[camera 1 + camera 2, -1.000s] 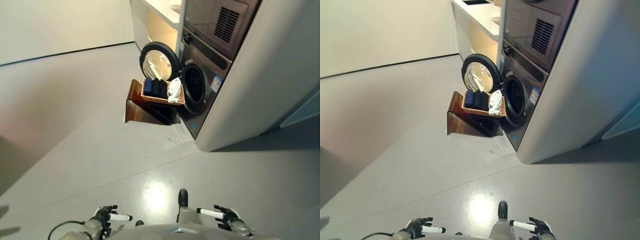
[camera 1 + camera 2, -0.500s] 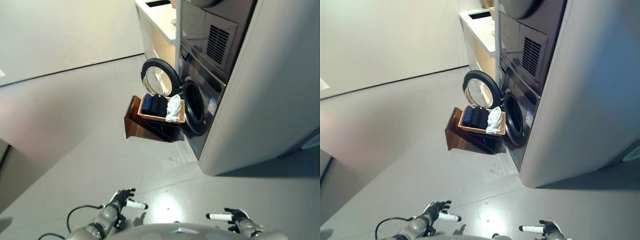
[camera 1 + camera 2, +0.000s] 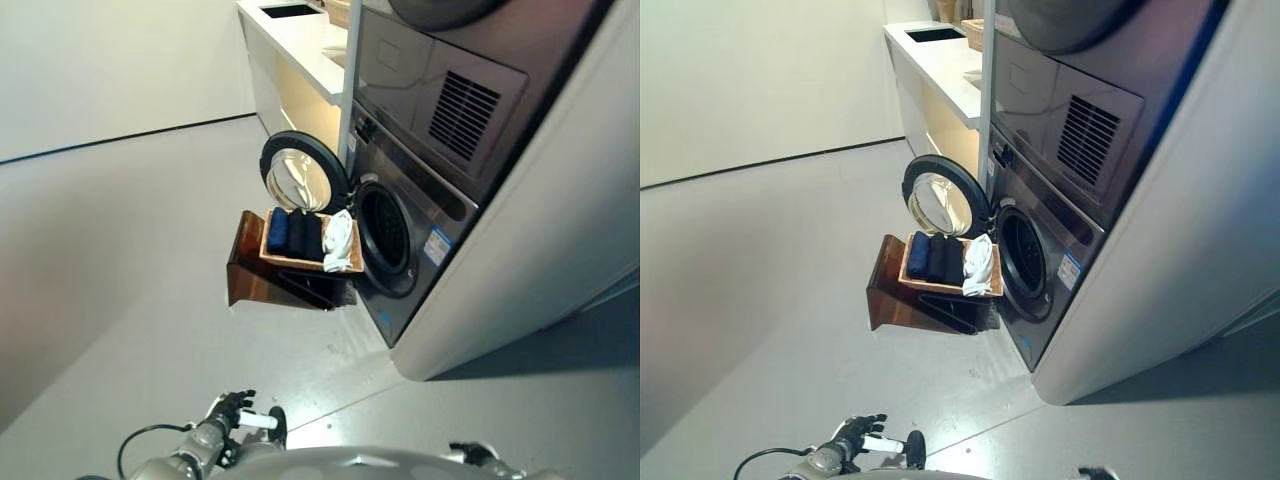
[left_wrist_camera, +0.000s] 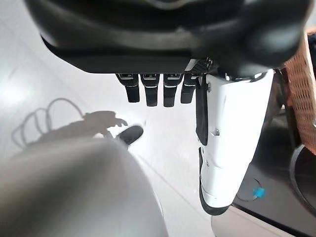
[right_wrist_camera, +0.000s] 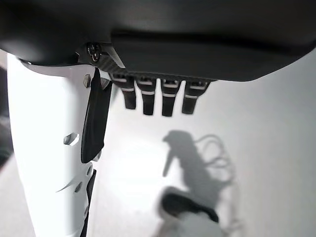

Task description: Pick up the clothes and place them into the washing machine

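**Clothes in the basket, both hands empty**

Clothes (image 3: 305, 235) lie in a wooden basket (image 3: 306, 263) that sits on top of a brown stand (image 3: 262, 275) on the grey floor (image 3: 130, 250). Dark blue pieces fill the basket's side farther from the washing machine (image 3: 420, 230); a white piece (image 3: 338, 237) lies at the side nearest it and hangs over the rim. The basket stands just beside the machine's front, by the round drum opening (image 3: 386, 232). The round door (image 3: 300, 175) is swung wide open, standing behind the basket. A second appliance with a vent grille (image 3: 470, 105) is stacked above the washing machine, and a white counter (image 3: 295, 50) runs along the wall beyond.

The left hand (image 3: 232, 412) hangs low, well apart from the basket, with nothing in it; its wrist view shows the fingers (image 4: 150, 91) straight and the white-covered thumb (image 4: 229, 143) standing off from them. The right hand (image 3: 470, 452) barely shows at the lower edge of the head views; its wrist view shows relaxed fingers (image 5: 148, 101) and the thumb (image 5: 49, 148) apart, holding nothing.
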You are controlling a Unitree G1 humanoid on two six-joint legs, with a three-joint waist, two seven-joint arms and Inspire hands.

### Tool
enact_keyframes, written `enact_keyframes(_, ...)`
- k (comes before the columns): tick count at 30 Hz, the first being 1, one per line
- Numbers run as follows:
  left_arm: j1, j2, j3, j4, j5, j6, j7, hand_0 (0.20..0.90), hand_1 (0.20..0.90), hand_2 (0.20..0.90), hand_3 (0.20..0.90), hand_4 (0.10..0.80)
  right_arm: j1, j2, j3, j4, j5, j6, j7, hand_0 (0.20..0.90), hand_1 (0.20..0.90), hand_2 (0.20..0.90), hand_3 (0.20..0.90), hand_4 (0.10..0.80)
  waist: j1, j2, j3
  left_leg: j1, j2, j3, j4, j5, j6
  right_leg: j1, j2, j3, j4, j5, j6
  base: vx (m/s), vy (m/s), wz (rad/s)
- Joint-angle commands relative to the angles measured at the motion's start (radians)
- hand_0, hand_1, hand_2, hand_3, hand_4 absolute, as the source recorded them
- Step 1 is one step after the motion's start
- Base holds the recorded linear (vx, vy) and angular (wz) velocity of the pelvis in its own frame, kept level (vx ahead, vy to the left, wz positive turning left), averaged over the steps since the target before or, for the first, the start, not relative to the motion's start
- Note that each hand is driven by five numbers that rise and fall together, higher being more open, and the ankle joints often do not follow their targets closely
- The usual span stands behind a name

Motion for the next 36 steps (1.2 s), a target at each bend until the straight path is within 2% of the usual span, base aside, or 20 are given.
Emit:
enact_keyframes(1, -0.04, 0.03, 0.008, -0.076, 0.013, -0.039, 0.012, 0.9, 0.9, 0.9, 0.9, 0.8, -0.059, -0.036, -0.035, -0.013, -0.01, -0.007, -0.015, 0.9, 0.9, 0.9, 0.9, 0.8, 0.025, -0.005, 0.035, -0.078, -0.015, -0.016, 0.097, -0.081, -0.062, -0.064, -0.011, 0.055, 0.087, 0.36, 0.045, 0.309, 0.273, -0.06)
enact_keyframes(2, -0.061, 0.044, 0.004, -0.096, 0.014, -0.041, 0.016, 0.9, 0.9, 0.9, 0.9, 0.8, -0.061, -0.04, -0.041, -0.012, -0.017, -0.007, -0.021, 0.9, 0.9, 0.9, 0.9, 0.8, 0.004, 0.022, 0.064, -0.026, -0.005, -0.024, 0.076, -0.094, -0.05, -0.152, 0.012, 0.01, 0.209, 0.361, 0.047, 0.232, 0.207, 0.1)
enact_keyframes(4, -0.061, 0.044, 0.004, -0.096, 0.014, -0.041, 0.016, 0.9, 0.9, 0.9, 0.9, 0.8, -0.062, -0.04, -0.041, -0.012, -0.017, -0.007, -0.021, 0.9, 0.9, 0.9, 0.9, 0.8, 0.002, 0.019, 0.067, -0.024, -0.008, -0.025, 0.075, -0.094, -0.05, -0.152, 0.009, 0.009, 0.214, 0.357, 0.047, 0.19, 0.129, 0.26)
enact_keyframes(5, -0.062, 0.053, 0.007, -0.101, 0.015, -0.041, 0.018, 0.9, 0.9, 0.9, 0.9, 0.8, -0.058, -0.047, -0.055, -0.006, -0.021, -0.004, -0.029, 0.9, 0.9, 0.9, 0.9, 0.8, -0.006, 0.046, 0.07, 0.028, 0.0, -0.021, 0.057, -0.116, -0.049, -0.218, -0.028, -0.078, 0.205, 0.312, 0.023, 0.371, 0.177, 0.1)
enact_keyframes(7, -0.064, 0.056, 0.017, -0.088, 0.016, -0.039, 0.018, 0.9, 0.9, 0.9, 0.9, 0.8, -0.055, -0.054, -0.064, 0.005, -0.022, -0.001, -0.029, 0.9, 0.9, 0.9, 0.9, 0.8, -0.025, 0.06, 0.078, 0.077, -0.007, -0.045, 0.047, -0.142, -0.054, -0.271, -0.028, -0.125, 0.113, 0.212, -0.003, 0.447, 0.126, -0.07)
enact_keyframes(8, -0.063, 0.054, 0.02, -0.079, 0.018, -0.041, 0.016, 0.9, 0.9, 0.9, 0.9, 0.8, -0.053, -0.057, -0.073, 0.01, -0.021, -0.001, -0.028, 0.9, 0.9, 0.9, 0.9, 0.8, -0.035, 0.058, 0.082, 0.098, -0.017, -0.054, 0.046, -0.159, -0.058, -0.3, -0.024, -0.137, 0.041, 0.202, -0.008, 0.432, -0.007, -0.06)
enact_keyframes(10, -0.057, 0.047, 0.024, -0.061, 0.02, -0.04, 0.009, 0.9, 0.9, 0.9, 0.9, 0.8, -0.062, -0.056, -0.086, 0.014, -0.016, 0.006, -0.028, 0.9, 0.9, 0.9, 0.9, 0.8, -0.048, 0.038, 0.08, 0.162, -0.054, -0.074, 0.029, -0.199, -0.067, -0.328, -0.05, -0.189, -0.195, 0.265, 0.01, 0.466, -0.053, 0.09)
enact_keyframes(12, -0.048, 0.033, 0.026, -0.03, 0.022, -0.033, -0.004, 0.9, 0.9, 0.9, 0.9, 0.8, -0.074, -0.046, -0.087, 0.016, -0.031, 0.016, -0.023, 0.9, 0.9, 0.9, 0.9, 0.8, -0.065, 0.034, 0.078, 0.235, -0.064, -0.083, 0.003, -0.237, -0.08, -0.367, -0.052, -0.263, -0.37, 0.346, 0.035, 0.454, -0.048, 0.26)
enact_keyframes(13, -0.04, 0.027, 0.025, -0.023, 0.026, -0.032, -0.009, 0.9, 0.9, 0.9, 0.9, 0.8, -0.078, -0.046, -0.087, 0.013, -0.032, 0.019, -0.02, 0.9, 0.9, 0.9, 0.9, 0.8, -0.074, 0.04, 0.075, 0.254, -0.058, -0.086, 0.003, -0.257, -0.086, -0.366, -0.044, -0.265, -0.401, 0.364, 0.04, 0.413, -0.029, 0.27)
enact_keyframes(16, -0.023, 0.01, 0.017, -0.009, 0.037, -0.03, -0.022, 0.9, 0.9, 0.9, 0.9, 0.8, -0.061, -0.037, -0.087, 0.014, -0.027, 0.017, -0.01, 0.9, 0.9, 0.9, 0.9, 0.8, -0.098, 0.029, 0.046, 0.304, -0.061, -0.141, 0.024, -0.307, -0.083, -0.354, -0.017, -0.147, -0.389, 0.392, 0.017, 0.413, -0.07, 0.32)
enact_keyframes(19, -0.012, -0.009, 0.006, -0.004, 0.037, -0.031, -0.026, 0.9, 0.9, 0.9, 0.9, 0.8, -0.043, -0.04, -0.101, 0.009, -0.009, 0.011, -0.015, 0.9, 0.9, 0.9, 0.9, 0.8, -0.1, 0.047, 0.022, 0.307, -0.028, -0.153, 0.131, -0.288, -0.115, -0.312, -0.001, -0.143, -0.385, 0.399, -0.006, 0.33, -0.153, 0.68)
enact_keyframes(20, -0.012, -0.01, 0.006, -0.004, 0.037, -0.031, -0.025, 0.9, 0.9, 0.9, 0.9, 0.8, -0.043, -0.04, -0.102, 0.009, -0.009, 0.011, -0.015, 0.9, 0.9, 0.9, 0.9, 0.8, -0.101, 0.049, 0.021, 0.305, -0.027, -0.154, 0.135, -0.291, -0.115, -0.312, -0.001, -0.145, -0.385, 0.398, -0.006, 0.235, -0.159, 0.57)
enact_keyframes(21, -0.011, -0.019, -0.009, -0.017, 0.031, -0.036, -0.033, 0.9, 0.9, 0.9, 0.9, 0.8, -0.045, -0.044, -0.105, 0.008, 0.008, 0.006, -0.017, 0.9, 0.9, 0.9, 0.9, 0.8, -0.098, 0.059, 0.015, 0.243, -0.004, -0.143, 0.314, -0.212, -0.159, -0.256, 0.017, -0.155, -0.402, 0.371, -0.035, 0.223, -0.175, 0.5)
enact_keyframes(22, -0.014, -0.021, -0.024, -0.031, 0.034, -0.037, -0.035, 0.9, 0.9, 0.9, 0.9, 0.8, -0.051, -0.045, -0.103, 0.004, 0.016, 0.008, -0.018, 0.9, 0.9, 0.9, 0.9, 0.8, -0.095, 0.055, 0.017, 0.186, 0.006, -0.139, 0.441, -0.15, -0.181, -0.225, 0.023, -0.158, -0.406, 0.355, -0.054, 0.274, -0.23, 0.46)
enact_keyframes(23, -0.019, -0.021, -0.033, -0.046, 0.034, -0.037, -0.035, 0.9, 0.9, 0.9, 0.9, 0.8, -0.054, -0.045, -0.101, -0.001, 0.024, 0.008, -0.02, 0.9, 0.9, 0.9, 0.9, 0.8, -0.093, 0.044, 0.022, 0.128, -0.002, -0.145, 0.566, -0.097, -0.192, -0.199, 0.018, -0.156, -0.408, 0.337, -0.07, 0.193, -0.19, 0.41)
enact_keyframes(27, -0.033, -0.022, -0.037, -0.071, 0.016, -0.033, -0.017, 0.9, 0.9, 0.9, 0.9, 0.8, -0.069, -0.05, -0.084, -0.034, 0.05, 0.01, -0.03, 0.9, 0.9, 0.9, 0.9, 0.8, -0.06, 0.001, 0.049, -0.047, -0.021, -0.111, 0.878, -0.056, -0.168, -0.129, 0.006, -0.126, -0.413, 0.301, -0.114, 0.164, -0.133, -0.18)
enact_keyframes(30, -0.025, -0.02, -0.039, -0.066, 0.014, -0.031, -0.013, 0.9, 0.9, 0.9, 0.9, 0.8, -0.074, -0.041, -0.066, -0.047, 0.059, 0.01, -0.024, 0.9, 0.9, 0.9, 0.9, 0.8, -0.033, -0.017, 0.045, -0.123, 0.053, -0.069, 0.756, -0.086, -0.146, -0.089, 0.014, -0.102, -0.415, 0.274, -0.113, 0.223, -0.051, -0.04)
enact_keyframes(33, -0.025, -0.005, -0.03, -0.046, 0.01, -0.028, -0.005, 0.9, 0.9, 0.9, 0.9, 0.8, -0.075, -0.024, -0.016, -0.109, 0.056, -0.015, -0.043, 0.9, 0.9, 0.9, 0.9, 0.8, -0.021, -0.036, 0.038, -0.143, 0.093, -0.077, 0.466, -0.085, -0.141, -0.066, 0.03, -0.071, -0.421, 0.241, -0.093, 0.268, 0.018, 0.12)
enact_keyframes(34, -0.027, 0.004, -0.02, -0.031, 0.002, -0.033, 0.007, 0.9, 0.9, 0.9, 0.9, 0.8, -0.061, -0.022, 0.007, -0.149, 0.046, -0.024, -0.05, 0.9, 0.9, 0.9, 0.9, 0.8, -0.013, -0.037, 0.044, -0.125, 0.097, -0.084, 0.284, -0.062, -0.148, -0.044, 0.044, -0.054, -0.427, 0.221, -0.084, 0.25, 0.052, -0.08)
enact_keyframes(36, -0.031, 0.017, -0.014, -0.025, -0.007, -0.036, 0.022, 0.9, 0.9, 0.9, 0.9, 0.8, -0.048, -0.016, 0.028, -0.195, 0.044, -0.03, -0.06, 0.9, 0.9, 0.9, 0.9, 0.8, -0.002, -0.031, 0.048, -0.143, 0.101, -0.122, 0.118, -0.019, -0.159, -0.038, 0.064, -0.026, -0.427, 0.203, -0.075, 0.221, 0.054, -0.36)
